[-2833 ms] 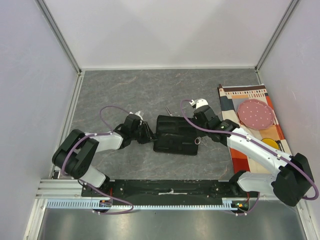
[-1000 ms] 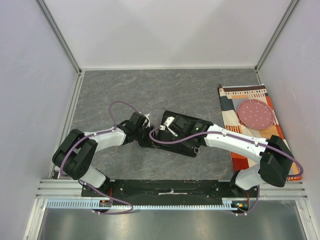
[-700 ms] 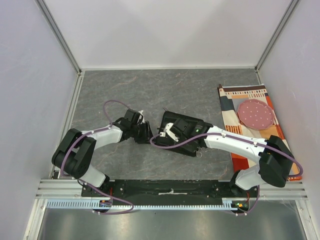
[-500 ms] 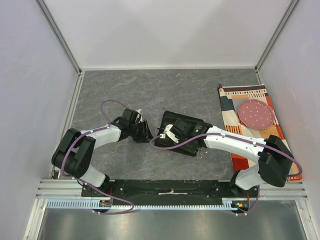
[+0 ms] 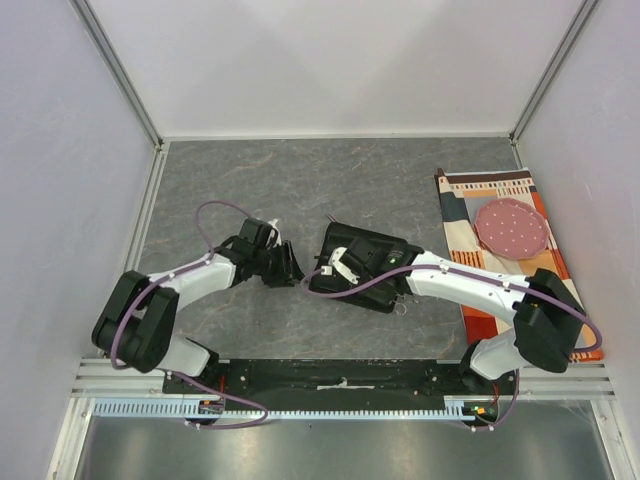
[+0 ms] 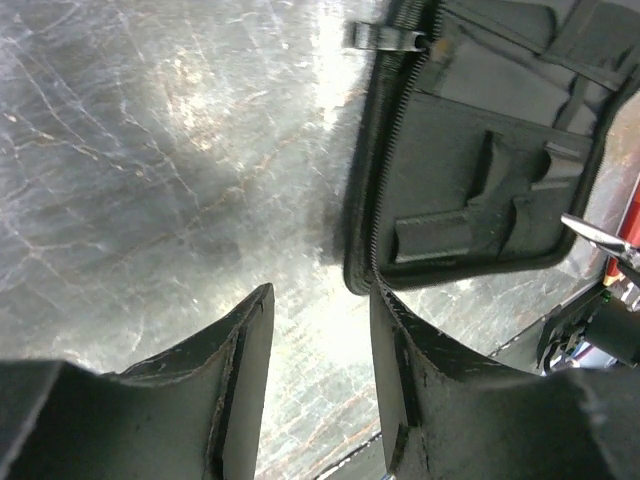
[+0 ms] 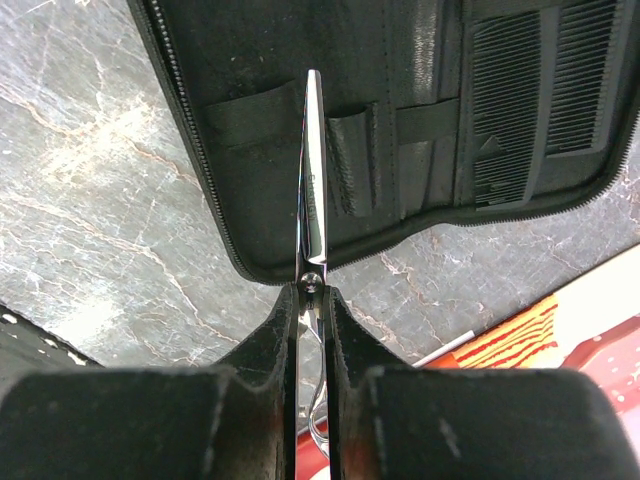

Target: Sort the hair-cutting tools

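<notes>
The black pouch (image 5: 375,245) lies open on the grey table. My right gripper (image 5: 327,277) hovers over its near right part, shut on slim silver scissors (image 7: 312,180) at their pivot. The blade points forward over the pouch pockets (image 7: 250,60). Two black combs (image 7: 510,110) (image 7: 585,70) are tucked in the pouch's right side. Silver scissor rings (image 5: 400,303) show at the pouch's near edge. My left gripper (image 5: 292,266) is open and empty, low at the pouch's left corner (image 6: 450,150). Its right finger (image 6: 400,330) is beside the zipper edge.
A striped orange cloth (image 5: 470,200) with a pink dotted plate (image 5: 512,227) lies at the right. A zipper pull (image 6: 385,38) sticks out at the pouch's far left corner. A silver tip (image 6: 590,230) shows at the right of the left wrist view. Walls enclose the table.
My right gripper moved a little toward the pouch's near edge, holding the scissors. The pouch turned slightly. My left gripper drew a little back from the pouch's edge.
</notes>
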Tool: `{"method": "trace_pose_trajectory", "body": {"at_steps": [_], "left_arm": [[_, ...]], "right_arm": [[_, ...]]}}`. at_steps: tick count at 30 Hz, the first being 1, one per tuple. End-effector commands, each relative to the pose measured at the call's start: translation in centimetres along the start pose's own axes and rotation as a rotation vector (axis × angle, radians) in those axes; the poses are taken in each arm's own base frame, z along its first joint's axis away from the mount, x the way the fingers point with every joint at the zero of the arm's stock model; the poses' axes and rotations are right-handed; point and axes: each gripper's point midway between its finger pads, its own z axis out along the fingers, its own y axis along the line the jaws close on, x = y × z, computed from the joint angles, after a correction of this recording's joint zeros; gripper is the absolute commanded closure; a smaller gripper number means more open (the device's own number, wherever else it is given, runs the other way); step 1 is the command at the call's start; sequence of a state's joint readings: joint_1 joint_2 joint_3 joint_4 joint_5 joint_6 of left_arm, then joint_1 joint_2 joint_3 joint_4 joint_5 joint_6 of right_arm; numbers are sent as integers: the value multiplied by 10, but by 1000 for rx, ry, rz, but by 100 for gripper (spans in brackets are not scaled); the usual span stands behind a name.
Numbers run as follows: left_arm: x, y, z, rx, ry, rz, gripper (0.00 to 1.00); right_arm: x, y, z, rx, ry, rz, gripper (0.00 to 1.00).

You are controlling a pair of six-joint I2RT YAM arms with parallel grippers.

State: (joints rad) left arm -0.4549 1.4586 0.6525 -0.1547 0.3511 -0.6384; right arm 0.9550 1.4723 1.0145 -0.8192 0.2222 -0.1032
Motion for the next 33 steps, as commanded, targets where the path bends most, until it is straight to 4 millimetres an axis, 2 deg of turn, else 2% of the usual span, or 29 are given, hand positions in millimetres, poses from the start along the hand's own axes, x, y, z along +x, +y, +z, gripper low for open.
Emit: {"method": "trace_pose_trajectory", "body": {"at_steps": [1, 2, 7, 11, 15, 20, 28, 30, 31, 33], "left_arm": [[-8, -15, -18, -8, -47, 66, 50], [-3, -13, -18, -35, -24, 75, 50], [0, -19, -7, -107, 22, 142, 50], [2, -12, 3, -171, 38, 161, 53], [3, -8, 14, -216, 46, 173, 53], [5, -1, 28, -272, 61, 178, 53], [3, -7, 30, -289, 52, 188, 52], [5, -5, 33, -299, 66, 193, 57], [5, -4, 34, -304, 69, 197, 68], [7, 0, 35, -324, 82, 195, 77]], "right_arm": [[-15, -19, -16, 79, -85, 58, 100], [-14, -23, -17, 99, -86, 65, 100], [-23, -42, -34, 189, -159, 164, 100], [-27, -52, -49, 233, -243, 247, 100], [-26, -53, -59, 233, -292, 261, 100], [-26, -45, -58, 192, -312, 267, 100], [-25, -40, -55, 168, -329, 268, 100], [-26, -38, -55, 161, -331, 267, 100], [-28, -39, -57, 163, -337, 270, 100], [-27, -39, -58, 159, -341, 270, 100]]}}
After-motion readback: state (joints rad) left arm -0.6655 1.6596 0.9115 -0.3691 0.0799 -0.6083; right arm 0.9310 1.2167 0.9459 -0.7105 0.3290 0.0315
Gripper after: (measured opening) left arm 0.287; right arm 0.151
